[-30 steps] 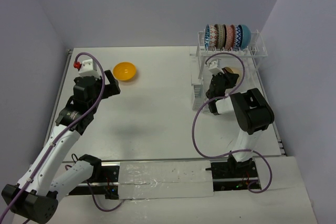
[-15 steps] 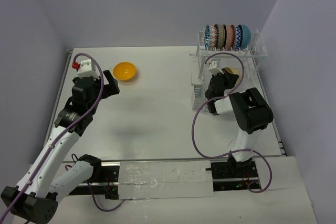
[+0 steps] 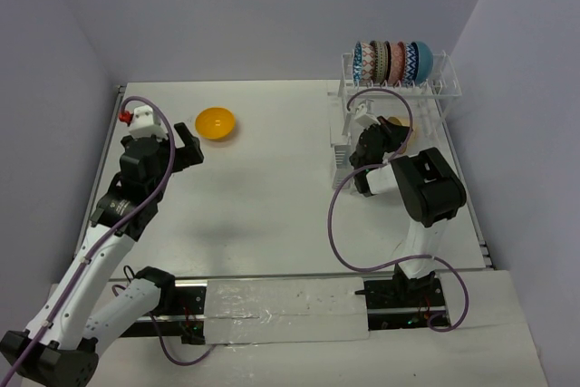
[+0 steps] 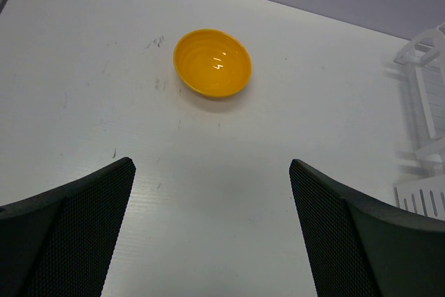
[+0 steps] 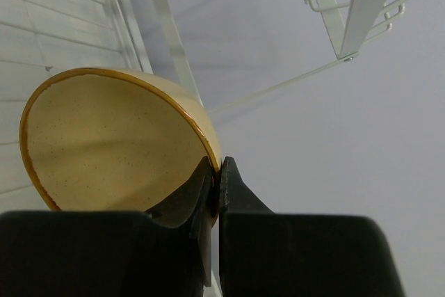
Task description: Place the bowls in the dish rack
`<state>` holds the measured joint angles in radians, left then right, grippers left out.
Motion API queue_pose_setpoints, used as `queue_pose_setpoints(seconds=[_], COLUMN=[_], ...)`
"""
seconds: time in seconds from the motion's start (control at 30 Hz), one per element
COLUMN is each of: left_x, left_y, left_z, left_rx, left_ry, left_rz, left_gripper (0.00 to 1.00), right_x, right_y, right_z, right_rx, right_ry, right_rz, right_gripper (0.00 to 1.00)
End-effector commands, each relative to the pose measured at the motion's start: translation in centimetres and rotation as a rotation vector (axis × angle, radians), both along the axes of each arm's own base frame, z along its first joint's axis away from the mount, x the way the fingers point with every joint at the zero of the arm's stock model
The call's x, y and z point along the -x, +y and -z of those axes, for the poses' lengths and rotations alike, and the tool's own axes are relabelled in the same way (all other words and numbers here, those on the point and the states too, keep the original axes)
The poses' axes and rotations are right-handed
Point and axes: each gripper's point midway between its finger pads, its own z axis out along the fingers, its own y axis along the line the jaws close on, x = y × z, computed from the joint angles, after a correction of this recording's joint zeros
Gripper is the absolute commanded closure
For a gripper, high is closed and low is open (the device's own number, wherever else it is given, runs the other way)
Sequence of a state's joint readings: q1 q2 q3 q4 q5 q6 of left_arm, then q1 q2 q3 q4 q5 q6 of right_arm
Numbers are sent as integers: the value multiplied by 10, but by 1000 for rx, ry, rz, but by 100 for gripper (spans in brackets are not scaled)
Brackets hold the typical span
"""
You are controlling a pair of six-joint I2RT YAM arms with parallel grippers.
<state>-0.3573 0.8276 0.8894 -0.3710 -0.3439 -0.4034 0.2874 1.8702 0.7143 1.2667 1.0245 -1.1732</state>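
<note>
A speckled tan bowl is pinched by its rim in my right gripper, which is shut on it beside the dish rack; from above, the tan bowl shows just past the gripper, under the rack's raised row. Several patterned bowls and a teal one stand on edge in that row. An orange-yellow bowl sits upright on the table at the far left, also in the left wrist view. My left gripper hangs open, short of the orange-yellow bowl and apart from it.
The rack's white lower tray and legs lie close to the held bowl. Part of the rack shows at the right edge of the left wrist view. Purple walls close in the table at the back and both sides.
The left arm has shifted slightly towards the far left. The right gripper has stayed about where it was with the tan bowl.
</note>
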Motion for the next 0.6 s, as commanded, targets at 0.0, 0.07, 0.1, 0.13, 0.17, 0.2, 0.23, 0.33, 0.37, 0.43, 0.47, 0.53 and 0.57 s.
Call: queue_pose_setpoints(seconds=[0.0,0.07,0.1,0.13,0.17,0.2,0.23,0.33,0.37,0.43,0.47,0.53,0.57], left_x=[0,1,1,2,1,2,2,2,2,2,2,2,2], left_y=[2,1,0,0,1,2,2,2,1,1,1,1,1], left_z=[-12,-12,-13,-13,-13,-13,-15,-13,-13,-13,-14,-13,-14], left_rx=[-10,-10,-10,-10,-11,-13,-12,-14,-15,-14,-13,-14,-13], left_ry=[-52,-54,-56,-57,-57,-58,-61,-58,-57,-58,-60,-58,-61], left_rz=[-6,-3,-1,-1,-4,-7,-8,-6,-5,-3,-3,-2,-3], left_gripper=[1,1,1,1,1,1,1,1,1,1,1,1,1], right_x=[0,-1,-1,-3,-4,-4,-7,-9,-9,-9,-9,-7,-5], right_y=[-6,-9,-11,-13,-15,-16,-19,-20,-19,-19,-18,-20,-20], right_z=[-31,-29,-30,-30,-30,-29,-26,-18,-17,-7,-6,-2,-1], right_rx=[-11,7,19,26,29,24,27,18,18,15,9,8,1], right_ry=[-89,-68,-58,-50,-44,-41,-17,27,38,83,85,109,110], right_rz=[4,9,15,14,14,16,13,2,-6,-13,-14,-4,2], right_gripper=[100,100,100,100,100,100,100,100,100,100,100,100,98])
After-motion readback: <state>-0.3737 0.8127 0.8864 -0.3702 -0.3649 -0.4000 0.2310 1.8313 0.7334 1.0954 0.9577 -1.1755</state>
